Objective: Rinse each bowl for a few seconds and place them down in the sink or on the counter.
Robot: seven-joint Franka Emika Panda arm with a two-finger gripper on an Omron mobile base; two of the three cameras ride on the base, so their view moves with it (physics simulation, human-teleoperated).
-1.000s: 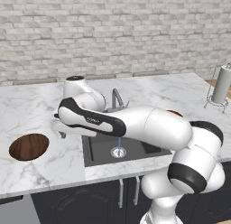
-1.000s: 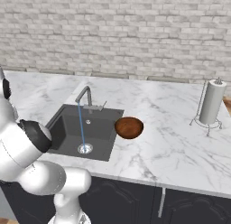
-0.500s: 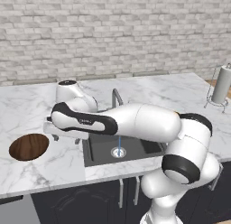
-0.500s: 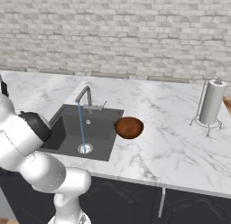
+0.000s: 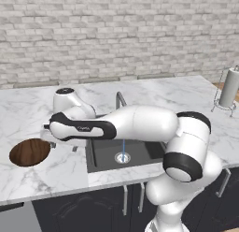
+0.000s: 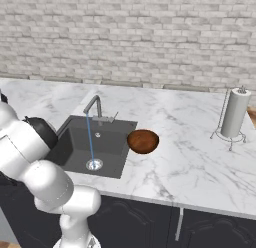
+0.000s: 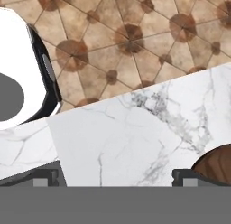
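Observation:
One dark brown wooden bowl (image 5: 30, 152) sits on the white marble counter (image 5: 28, 109) left of the sink (image 5: 105, 157). My gripper (image 5: 64, 146) hangs open just right of this bowl, low over the counter, with nothing between its fingers. In the hand view the bowl (image 7: 217, 162) shows by the right fingertip, apart from my gripper (image 7: 117, 178). A second bowl (image 6: 143, 141) rests on the counter (image 6: 190, 157) at the right rim of the sink (image 6: 75, 142). Water runs from the faucet (image 6: 95, 104) down to the drain (image 6: 94, 164).
A paper towel holder (image 6: 234, 114) stands at the far right of the counter; it also appears in the left base view (image 5: 228, 87). The counter's front edge runs past the left bowl, with tiled floor (image 7: 135, 38) beyond it. A brick wall backs the counter.
The arm has swung left and down, carrying the open gripper from over the sink's left edge toward the left bowl. Both bowls stay put and the water keeps running.

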